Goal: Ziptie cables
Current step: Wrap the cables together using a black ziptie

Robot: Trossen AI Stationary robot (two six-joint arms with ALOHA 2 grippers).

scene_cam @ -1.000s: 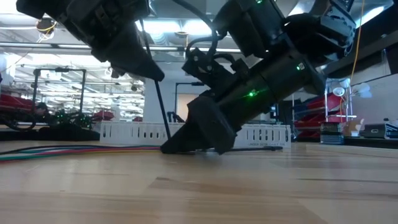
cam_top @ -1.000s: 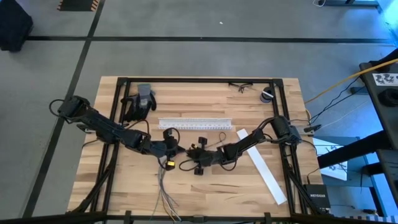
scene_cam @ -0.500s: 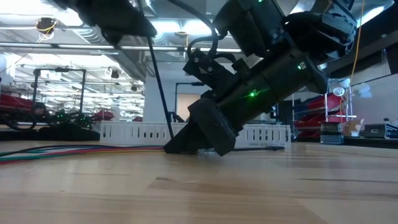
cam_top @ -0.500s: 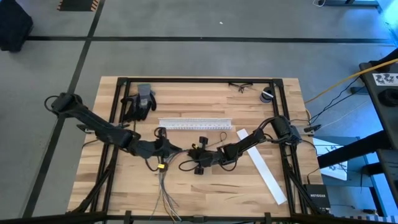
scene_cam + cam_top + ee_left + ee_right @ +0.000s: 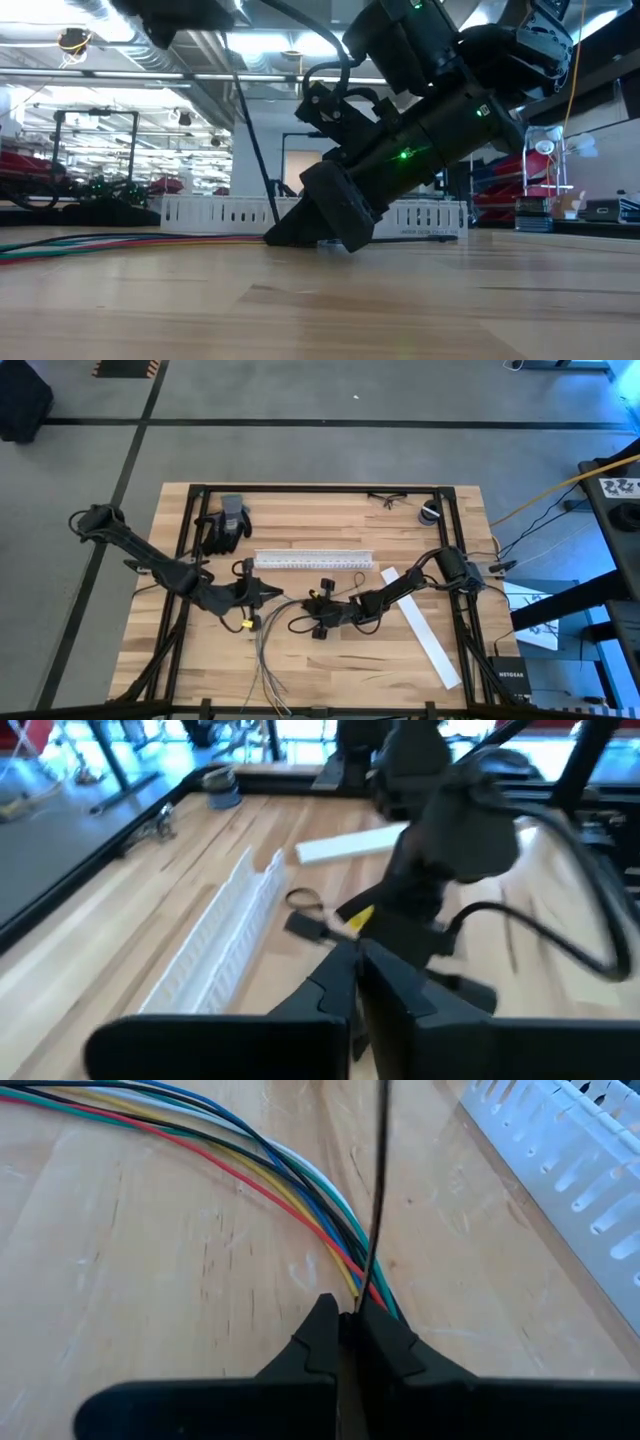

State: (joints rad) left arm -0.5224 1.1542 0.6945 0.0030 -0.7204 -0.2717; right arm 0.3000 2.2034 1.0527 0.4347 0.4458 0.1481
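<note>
The cables (image 5: pixel 265 660) trail from the tabletop's (image 5: pixel 400 675) near edge, at about 6 o'clock, up toward its middle, where their coloured strands (image 5: pixel 250 1155) run under the right tool (image 5: pixel 302 609). That tool is closed at table level on the cables together with a thin black ziptie (image 5: pixel 380 1170) that rises straight up from its tips. Just at 9 o'clock of it, the left tool (image 5: pixel 275 595) is closed too and holds nothing visible. Beyond both, at 12 o'clock, lies the white slotted channel (image 5: pixel 315 559); a flat white strip (image 5: pixel 425 630) lies at 3 o'clock.
</note>
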